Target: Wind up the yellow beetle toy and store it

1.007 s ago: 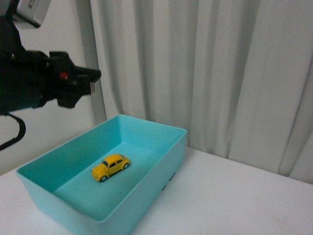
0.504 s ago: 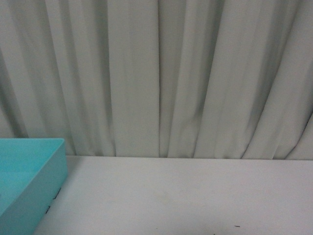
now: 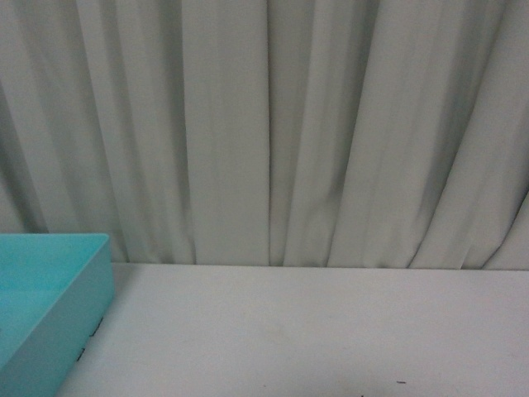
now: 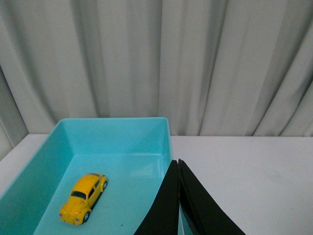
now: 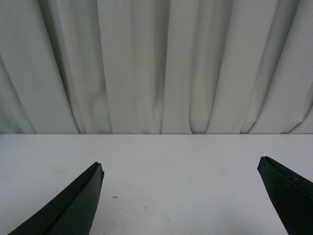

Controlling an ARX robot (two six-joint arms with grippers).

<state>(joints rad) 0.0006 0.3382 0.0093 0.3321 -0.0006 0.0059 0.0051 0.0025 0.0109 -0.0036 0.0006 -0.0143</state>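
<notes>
While the front view a second ago showed the bin's inside and now only its corner, the yellow beetle toy (image 4: 83, 197) sits stored in the teal bin (image 4: 115, 126). Left gripper (image 4: 178, 164) pinched closed, empty; right gripper (image 5: 181, 169) spread wide. Task looks finished.

No readable text, labels, brands, numbers or signs in any view.
</notes>
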